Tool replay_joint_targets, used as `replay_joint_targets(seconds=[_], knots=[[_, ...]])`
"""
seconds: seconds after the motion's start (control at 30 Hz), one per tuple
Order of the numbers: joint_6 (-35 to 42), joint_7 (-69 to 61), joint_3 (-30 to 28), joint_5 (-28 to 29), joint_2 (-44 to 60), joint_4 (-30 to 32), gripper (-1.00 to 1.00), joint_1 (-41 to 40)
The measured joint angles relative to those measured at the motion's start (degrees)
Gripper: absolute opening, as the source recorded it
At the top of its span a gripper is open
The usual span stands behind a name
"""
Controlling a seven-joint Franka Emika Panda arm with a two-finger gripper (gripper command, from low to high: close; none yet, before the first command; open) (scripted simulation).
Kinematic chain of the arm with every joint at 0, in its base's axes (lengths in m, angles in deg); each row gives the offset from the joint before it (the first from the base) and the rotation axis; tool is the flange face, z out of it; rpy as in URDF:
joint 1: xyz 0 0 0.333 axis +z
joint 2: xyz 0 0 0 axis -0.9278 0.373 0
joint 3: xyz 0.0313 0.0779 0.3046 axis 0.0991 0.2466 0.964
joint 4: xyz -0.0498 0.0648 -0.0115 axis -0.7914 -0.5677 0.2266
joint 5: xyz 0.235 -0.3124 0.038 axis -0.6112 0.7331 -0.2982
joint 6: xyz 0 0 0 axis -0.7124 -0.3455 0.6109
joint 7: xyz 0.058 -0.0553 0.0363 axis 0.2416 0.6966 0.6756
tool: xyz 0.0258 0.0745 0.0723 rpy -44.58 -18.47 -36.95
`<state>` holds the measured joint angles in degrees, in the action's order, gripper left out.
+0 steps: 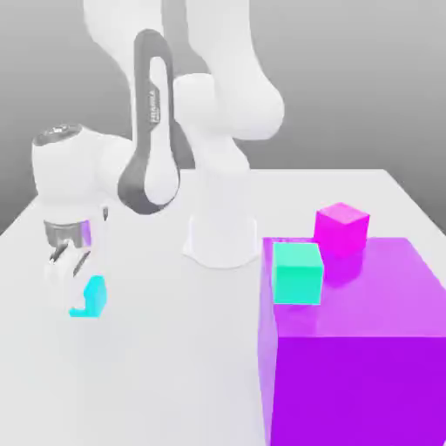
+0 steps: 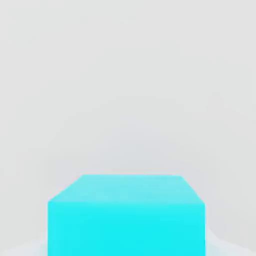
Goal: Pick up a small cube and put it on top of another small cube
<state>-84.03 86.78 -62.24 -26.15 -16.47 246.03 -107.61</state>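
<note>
Where the jointed white robot arm [image 1: 152,122] bends down, exterior view's left: its gripper [image 1: 80,299] is low by the pale grey tabletop [image 1: 174,375], closed around a small cyan cube [image 1: 100,296].
Purple block, exterior view's right: one large, smooth, box-shaped purple block [image 1: 357,375] stands on the tabletop, well apart from the cyan cube.
Cubes on the block: a small turquoise-green cube [image 1: 297,273] sits on its upper face near the left edge; a small magenta cube [image 1: 341,230] sits farther back and to the right, apart from the green one.
Arm base, exterior view: the white foot [image 1: 223,239] stands on the tabletop between gripper and block, its outline pale against the surface.
Hidden or cut off, exterior view: the gripper covers part of the cyan cube, and its white parts blend with the tabletop; the block runs out past the picture's edge, as does the upper arm.
Cyan cube, hand view: its upper face and one broad side show close up, with pale fingers [image 2: 232,248] against two opposite sides.
Hidden or cut off, hand view: the cube's lower part is cropped, and the fingers are faint, mostly out of the picture.
Count: one arm, one gripper, one purple block, three small cubes.
</note>
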Motion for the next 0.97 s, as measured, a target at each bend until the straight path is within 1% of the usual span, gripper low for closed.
replay_joint_targets(seconds=[0.17, 0.7, 0.77, 0.83, 0.87, 0.97], knots=[[11.92, -0.61, 5.5, -1.6, -8.07, -4.23, -1.0, 7.89], [51.22, -5.88, 24.2, -12.5, -32.14, -20.46, -1.0, 37.66], [50.67, -6.15, 25.79, -13.42, -32.51, -19.57, -1.0, 39.47], [46.81, -6.26, 27.02, -14.11, -31.35, -16.88, -1.0, 39.93], [44.72, -6.29, 27.54, -14.41, -30.67, -15.47, 1.0, 40.01], [44.72, -6.29, 27.54, -14.41, -30.67, -15.47, 1.0, 40.01]])
